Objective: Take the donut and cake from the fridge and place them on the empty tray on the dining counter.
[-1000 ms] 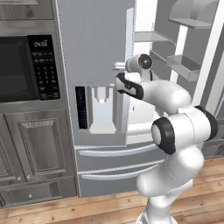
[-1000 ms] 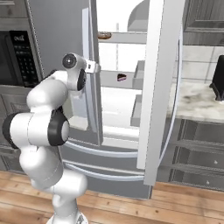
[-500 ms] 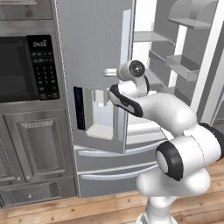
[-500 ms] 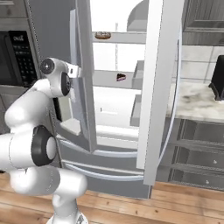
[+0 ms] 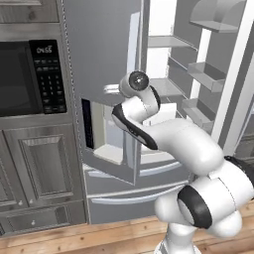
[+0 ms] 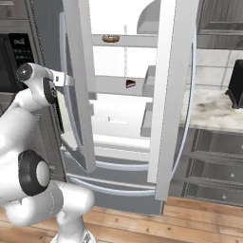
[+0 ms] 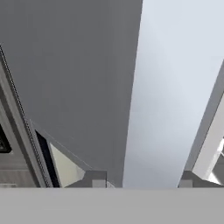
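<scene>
Since a second ago the left door has swung further out and the arm has folded back with it, wrist drawn in toward the microwave side.

Fridge (image 6: 171,95): both upper doors open, white interior exposed. Left door (image 5: 99,74) stands partly open, its long handle right in front of the hand.

Gripper (image 7: 142,183): fingertips (image 7: 98,180) sit either side of the pale vertical handle (image 7: 162,87); jaws parted around it. Cannot tell whether the pads press the handle or merely bracket it.

Microwave (image 5: 30,79): on the far side of the door from the fridge interior, behind the wrist.

Donut (image 6: 110,38): on the top shelf inside, beyond the door, above and well away from the hand.

Cake (image 6: 130,84): on the shelf below the donut, deeper in, also well apart from the hand.
</scene>
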Robot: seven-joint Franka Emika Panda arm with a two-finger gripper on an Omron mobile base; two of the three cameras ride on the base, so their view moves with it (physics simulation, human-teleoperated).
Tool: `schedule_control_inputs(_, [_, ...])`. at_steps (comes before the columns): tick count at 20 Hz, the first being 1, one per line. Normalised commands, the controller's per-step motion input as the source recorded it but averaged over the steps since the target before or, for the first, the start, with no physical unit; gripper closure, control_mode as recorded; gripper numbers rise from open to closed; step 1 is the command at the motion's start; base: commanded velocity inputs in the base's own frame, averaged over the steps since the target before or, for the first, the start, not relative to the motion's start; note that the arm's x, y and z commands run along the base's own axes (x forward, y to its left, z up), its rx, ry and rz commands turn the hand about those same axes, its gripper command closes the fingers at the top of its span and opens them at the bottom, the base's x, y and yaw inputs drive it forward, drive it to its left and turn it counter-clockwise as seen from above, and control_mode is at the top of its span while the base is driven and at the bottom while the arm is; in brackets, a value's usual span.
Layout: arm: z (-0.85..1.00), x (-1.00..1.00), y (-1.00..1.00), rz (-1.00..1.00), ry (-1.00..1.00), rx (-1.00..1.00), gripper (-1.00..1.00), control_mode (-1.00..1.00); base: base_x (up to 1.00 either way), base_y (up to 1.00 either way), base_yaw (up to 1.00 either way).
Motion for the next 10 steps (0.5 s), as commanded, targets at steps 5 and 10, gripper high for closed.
schedule_control_inputs(5, [0.00, -0.31, 1.00, 0.00, 0.10, -0.11, 1.00, -1.00, 0.00, 0.00, 0.00])
schedule_control_inputs(10, [0.00, -0.11, 0.97, 0.00, 0.08, -0.11, 1.00, -1.00, 0.00, 0.00, 0.00])
